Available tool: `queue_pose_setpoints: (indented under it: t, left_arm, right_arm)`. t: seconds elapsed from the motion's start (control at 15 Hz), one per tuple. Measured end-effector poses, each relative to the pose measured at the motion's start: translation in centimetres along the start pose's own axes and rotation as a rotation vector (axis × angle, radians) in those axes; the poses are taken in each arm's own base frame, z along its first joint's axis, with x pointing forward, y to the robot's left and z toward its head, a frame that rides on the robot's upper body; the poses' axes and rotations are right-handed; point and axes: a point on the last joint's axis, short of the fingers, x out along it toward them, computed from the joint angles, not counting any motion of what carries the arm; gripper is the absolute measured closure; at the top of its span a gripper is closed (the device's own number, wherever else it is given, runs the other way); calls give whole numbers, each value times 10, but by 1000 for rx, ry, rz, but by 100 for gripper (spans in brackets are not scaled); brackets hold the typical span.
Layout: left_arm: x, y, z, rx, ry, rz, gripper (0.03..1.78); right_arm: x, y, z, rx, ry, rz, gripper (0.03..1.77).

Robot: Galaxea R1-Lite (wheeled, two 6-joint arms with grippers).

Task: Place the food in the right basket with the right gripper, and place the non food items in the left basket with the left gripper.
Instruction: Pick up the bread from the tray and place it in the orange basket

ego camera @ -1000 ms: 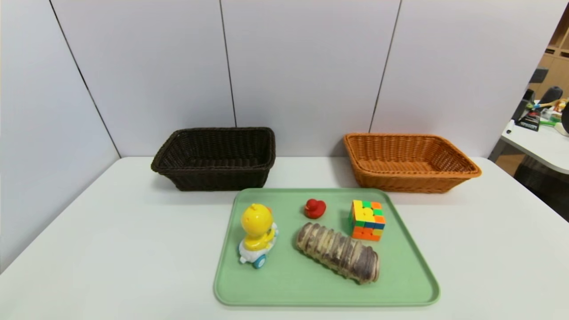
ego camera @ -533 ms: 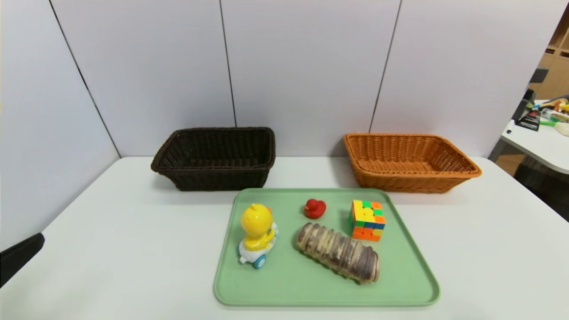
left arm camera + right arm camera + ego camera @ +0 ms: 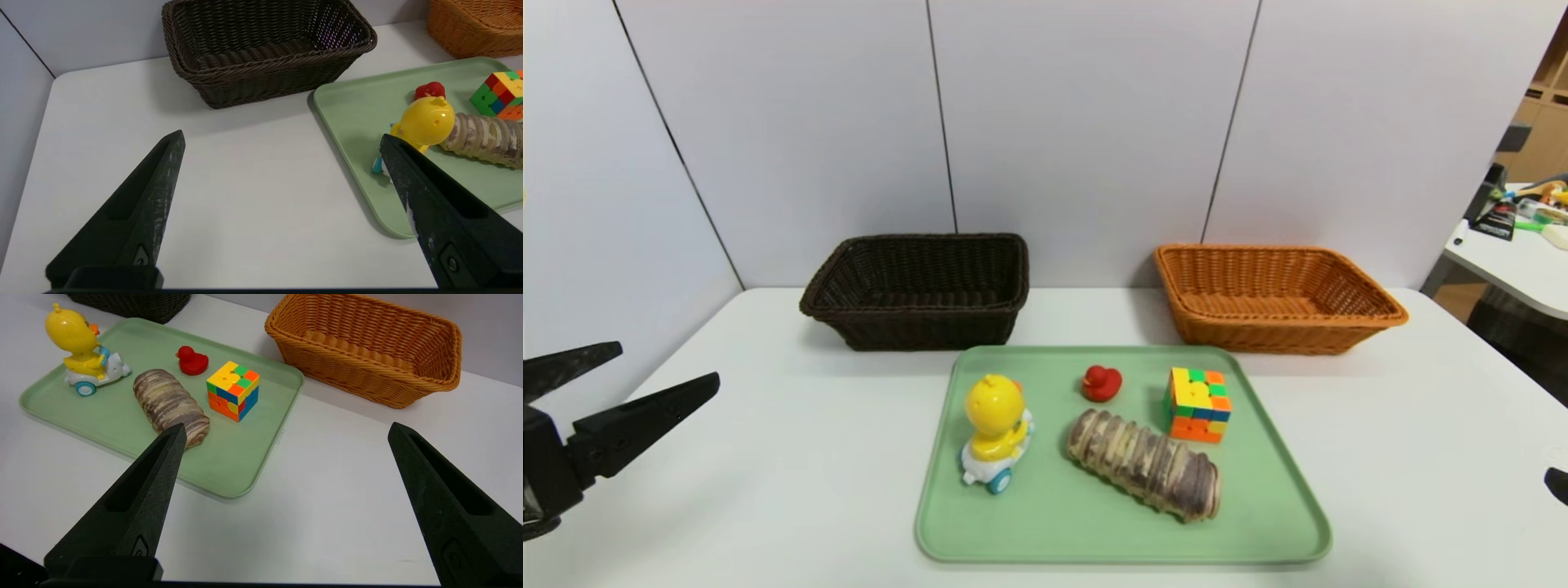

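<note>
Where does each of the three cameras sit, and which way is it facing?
Head: on the robot's head, looking forward and down at the tray and both baskets; the open left gripper shows at the left edge.
Left wrist: faces the dark basket; its open fingers frame the view.
Right wrist: faces the orange basket; open right gripper.
All share the loaf.

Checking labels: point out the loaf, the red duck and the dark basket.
loaf (image 3: 1143,464), head view, middle of its ridged top.
red duck (image 3: 192,361), right wrist view, its body.
dark basket (image 3: 261,77), left wrist view, near wall.
</note>
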Motion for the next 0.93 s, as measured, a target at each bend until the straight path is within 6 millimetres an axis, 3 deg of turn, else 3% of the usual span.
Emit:
queue_pose_setpoints:
  t: [0.27, 0.6, 0.93]
  left_arm:
    - [17, -4, -8, -10, 73, -64, 12]
    - [35, -24, -17, -13, 95, -112, 12]
    - [39, -33, -20, 5, 93, -132, 12]
  right_arm:
    - [17, -3, 4, -2, 24, 63, 10]
    - [36, -4, 3, -4, 56, 125, 10]
    - [63, 0, 11, -18, 83, 222, 10]
